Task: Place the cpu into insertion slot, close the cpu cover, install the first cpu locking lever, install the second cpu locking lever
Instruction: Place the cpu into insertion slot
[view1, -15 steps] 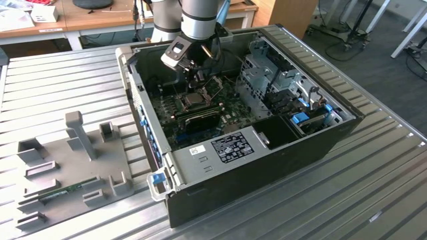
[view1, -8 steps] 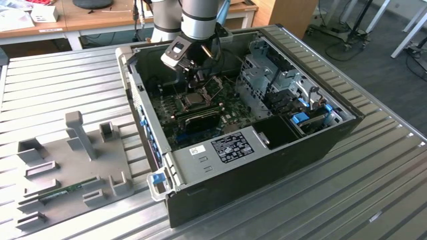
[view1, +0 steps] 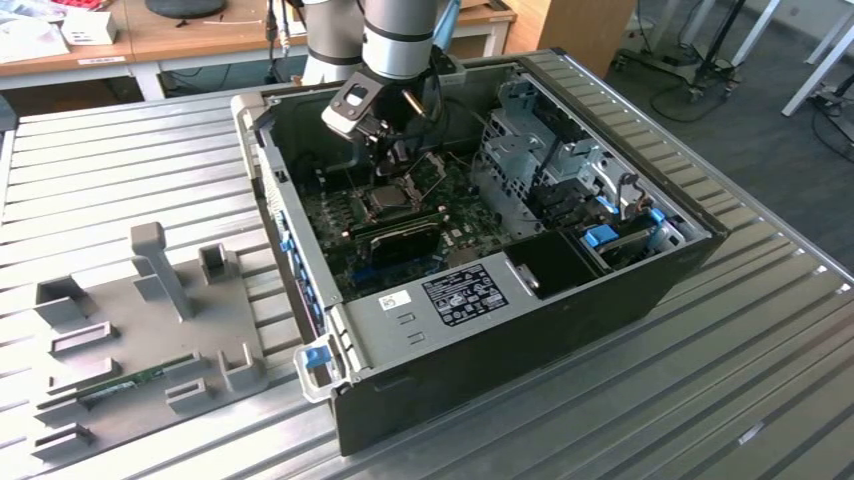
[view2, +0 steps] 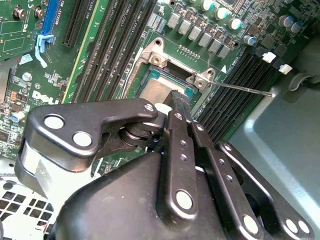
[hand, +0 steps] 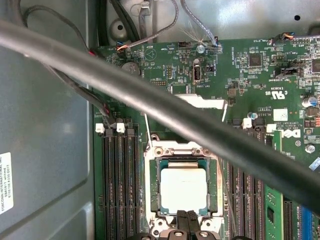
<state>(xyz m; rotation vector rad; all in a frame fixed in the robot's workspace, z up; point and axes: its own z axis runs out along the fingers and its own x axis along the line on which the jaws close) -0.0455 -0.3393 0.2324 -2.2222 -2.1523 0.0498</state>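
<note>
The cpu (hand: 183, 189) lies flat in the insertion slot (hand: 172, 149), its pale metal top showing inside the silvery rim; both wrist views show it (view2: 159, 90). The cpu cover (hand: 197, 101) stands raised at the slot's far edge, seen edge-on. A thin lever rod (view2: 245, 89) sticks out from one socket corner, and another rod (hand: 148, 131) rises beside the slot. My gripper (hand: 187, 218) hangs just over the slot's near edge with its black fingers (view2: 181, 107) pressed together and nothing between them. In the exterior view the gripper (view1: 395, 160) reaches down into the open computer case above the socket (view1: 390, 200).
Long black memory slots (hand: 120, 185) flank the socket on both sides. A thick black cable (hand: 165, 107) crosses in front of the first wrist camera. The case wall (view1: 274, 190) and drive cage (view1: 561, 170) hem the board in. A grey fixture tray (view1: 134, 330) lies at the exterior view's left.
</note>
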